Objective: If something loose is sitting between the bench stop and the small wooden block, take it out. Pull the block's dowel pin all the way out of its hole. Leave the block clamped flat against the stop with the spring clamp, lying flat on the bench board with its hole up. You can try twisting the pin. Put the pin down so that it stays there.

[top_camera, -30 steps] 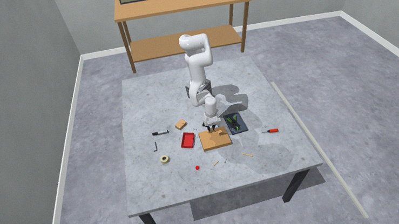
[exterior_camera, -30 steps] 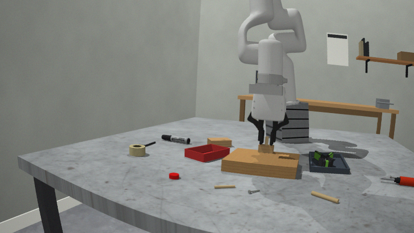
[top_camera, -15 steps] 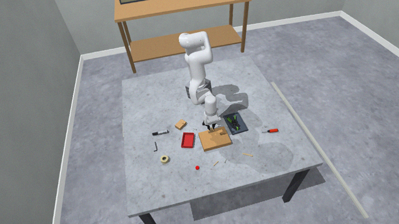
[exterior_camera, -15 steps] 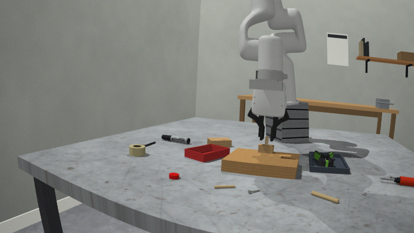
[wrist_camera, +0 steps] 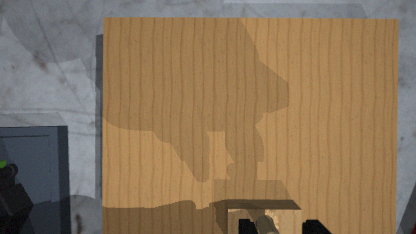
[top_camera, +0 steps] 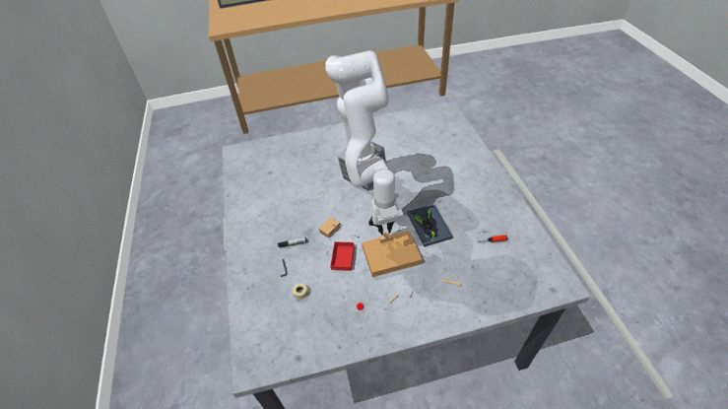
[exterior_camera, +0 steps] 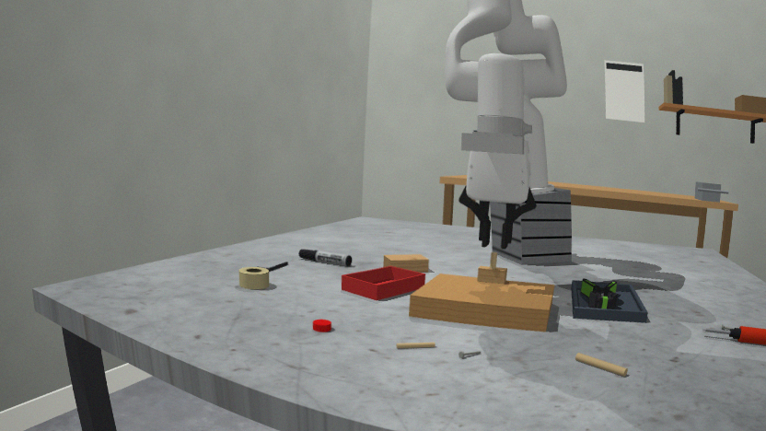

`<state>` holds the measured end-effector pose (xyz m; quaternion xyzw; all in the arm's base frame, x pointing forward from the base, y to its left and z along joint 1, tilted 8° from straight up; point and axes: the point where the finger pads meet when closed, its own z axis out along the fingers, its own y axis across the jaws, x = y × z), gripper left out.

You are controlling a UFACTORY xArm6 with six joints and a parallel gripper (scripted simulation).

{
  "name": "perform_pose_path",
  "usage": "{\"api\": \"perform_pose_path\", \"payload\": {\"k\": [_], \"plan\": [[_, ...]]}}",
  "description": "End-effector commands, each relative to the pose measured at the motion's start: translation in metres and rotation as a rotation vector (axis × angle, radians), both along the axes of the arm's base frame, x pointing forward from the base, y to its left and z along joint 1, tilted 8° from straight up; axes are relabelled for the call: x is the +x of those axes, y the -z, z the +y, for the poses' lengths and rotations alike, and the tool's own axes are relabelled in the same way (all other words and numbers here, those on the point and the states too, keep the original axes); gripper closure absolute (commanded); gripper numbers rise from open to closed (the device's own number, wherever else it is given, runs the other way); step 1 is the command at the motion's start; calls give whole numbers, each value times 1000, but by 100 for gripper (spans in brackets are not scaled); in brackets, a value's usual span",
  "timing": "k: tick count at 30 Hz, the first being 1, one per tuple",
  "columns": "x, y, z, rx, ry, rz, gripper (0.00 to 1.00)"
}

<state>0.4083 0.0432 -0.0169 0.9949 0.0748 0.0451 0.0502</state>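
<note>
The small wooden block [exterior_camera: 492, 274] lies flat at the far edge of the bench board [exterior_camera: 484, 301], with its dowel pin [exterior_camera: 493, 260] standing upright in the hole. My gripper [exterior_camera: 495, 240] hangs straight above the pin. Its fingers are a little apart, with their tips just over the pin's top, and they hold nothing. In the wrist view the block [wrist_camera: 257, 205] and the pin [wrist_camera: 265, 225] sit at the bottom edge between my fingertips. The green and black spring clamp [exterior_camera: 599, 293] lies in a dark tray to the right of the board. I cannot make out the bench stop.
A red tray [exterior_camera: 383, 281] and a spare wood block [exterior_camera: 406, 262] lie left of the board. A marker [exterior_camera: 325, 257] and a tape roll [exterior_camera: 253, 277] lie further left. A red cap [exterior_camera: 321, 324], two loose dowels [exterior_camera: 415, 345] [exterior_camera: 600, 364] and a screw [exterior_camera: 469, 354] lie in front. A screwdriver [exterior_camera: 744, 334] lies at the right.
</note>
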Motion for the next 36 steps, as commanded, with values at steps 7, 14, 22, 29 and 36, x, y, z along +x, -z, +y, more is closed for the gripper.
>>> {"api": "perform_pose_path", "payload": {"k": [7,14,22,29,36], "plan": [[0,-13,1,1,0,-2,72],[0,-16,2,1,0,-2,72],[0,-16,2,1,0,-2,72],[0,-16,2,1,0,-2,72],[-1,-15,5,1,-1,-2,72]]}}
